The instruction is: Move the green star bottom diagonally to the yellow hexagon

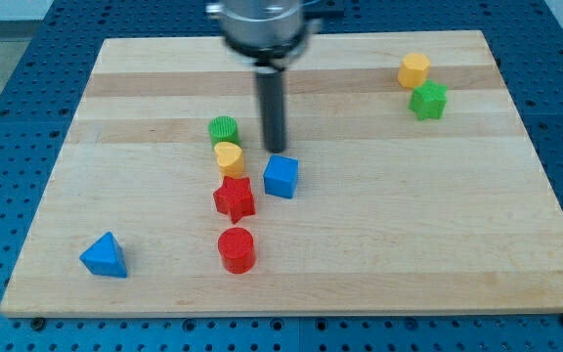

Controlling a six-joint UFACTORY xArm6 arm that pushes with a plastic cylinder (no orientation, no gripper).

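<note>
The green star (428, 100) lies near the board's upper right, touching the lower right side of the yellow hexagon (414, 70). My tip (276, 150) is far to their left, near the board's middle. It stands just above the blue cube (281, 177) and to the right of the green cylinder (223, 130) and the yellow heart (229, 158).
A red star (234, 198) lies below the yellow heart, and a red cylinder (236, 249) below that. A blue triangle (104, 256) sits at the lower left. The wooden board (379, 225) rests on a blue perforated table.
</note>
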